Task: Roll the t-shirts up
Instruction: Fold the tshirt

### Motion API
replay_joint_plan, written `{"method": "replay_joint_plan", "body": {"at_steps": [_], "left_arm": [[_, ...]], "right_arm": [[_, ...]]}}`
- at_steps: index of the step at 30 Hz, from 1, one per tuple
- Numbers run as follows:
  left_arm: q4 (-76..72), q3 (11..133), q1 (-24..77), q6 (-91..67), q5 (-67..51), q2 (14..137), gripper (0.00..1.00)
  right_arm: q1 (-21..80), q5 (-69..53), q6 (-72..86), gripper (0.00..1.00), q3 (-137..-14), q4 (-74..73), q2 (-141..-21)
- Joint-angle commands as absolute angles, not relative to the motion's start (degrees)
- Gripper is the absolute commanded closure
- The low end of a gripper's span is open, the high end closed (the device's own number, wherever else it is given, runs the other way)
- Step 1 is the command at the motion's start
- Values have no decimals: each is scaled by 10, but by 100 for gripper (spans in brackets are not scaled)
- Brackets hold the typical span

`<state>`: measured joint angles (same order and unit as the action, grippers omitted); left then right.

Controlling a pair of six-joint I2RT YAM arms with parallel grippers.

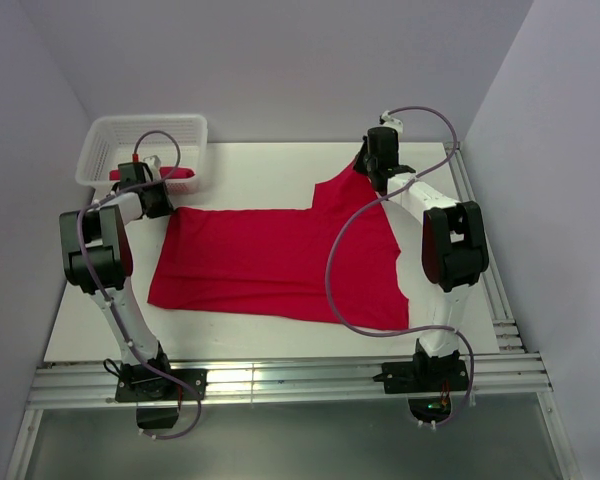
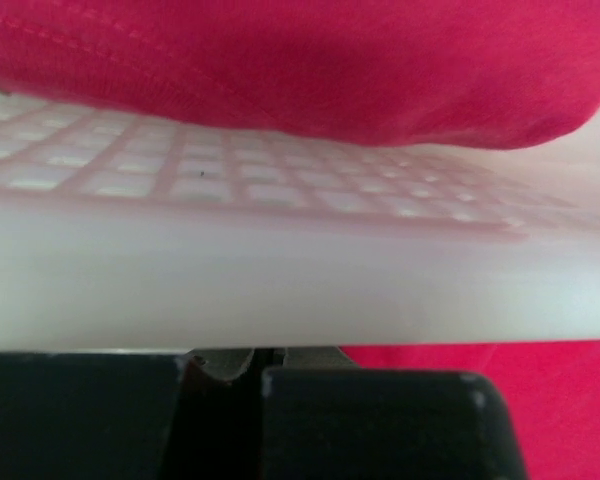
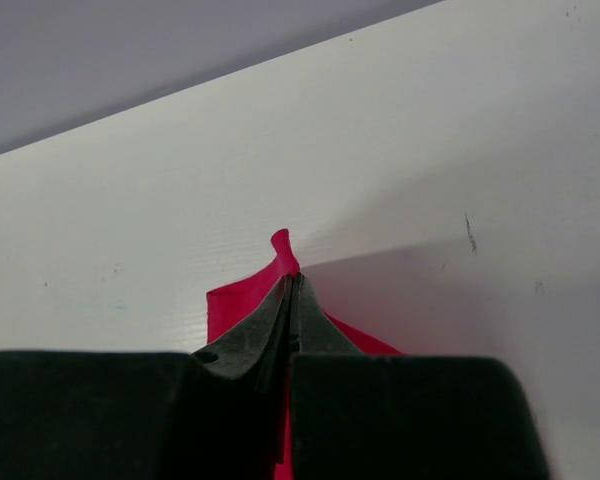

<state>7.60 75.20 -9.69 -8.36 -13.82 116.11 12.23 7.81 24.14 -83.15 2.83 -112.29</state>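
One crimson t-shirt [image 1: 270,265] lies spread flat across the middle of the table. A second t-shirt, rolled [image 1: 172,174], lies in the white mesh basket [image 1: 100,150] and fills the top of the left wrist view [image 2: 300,60]. My right gripper [image 1: 380,168] is shut on the spread shirt's far right corner, and red cloth [image 3: 242,300] pokes out past the tips. My left gripper [image 1: 162,198] is at the shirt's far left corner, tight against the basket wall [image 2: 300,290]. Its jaws stand together, the tips hidden by the basket, with red cloth [image 2: 550,400] beside them.
The basket stands at the far left corner of the table, right beside the left gripper. Grey walls close in on the left, the back and the right. A metal rail [image 1: 280,385] runs along the near edge by the arm bases.
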Motion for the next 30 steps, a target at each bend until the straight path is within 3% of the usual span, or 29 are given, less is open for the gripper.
{"method": "replay_joint_plan", "body": {"at_steps": [1,30], "left_arm": [[37,727,-86,-57,-116,1126,99],[-23,634,-84,-7,-111,1002,100]], "right_arm": [[122,78,228,100,-824,60,-1080],[119,67,224,100,-676,117,-954]]}}
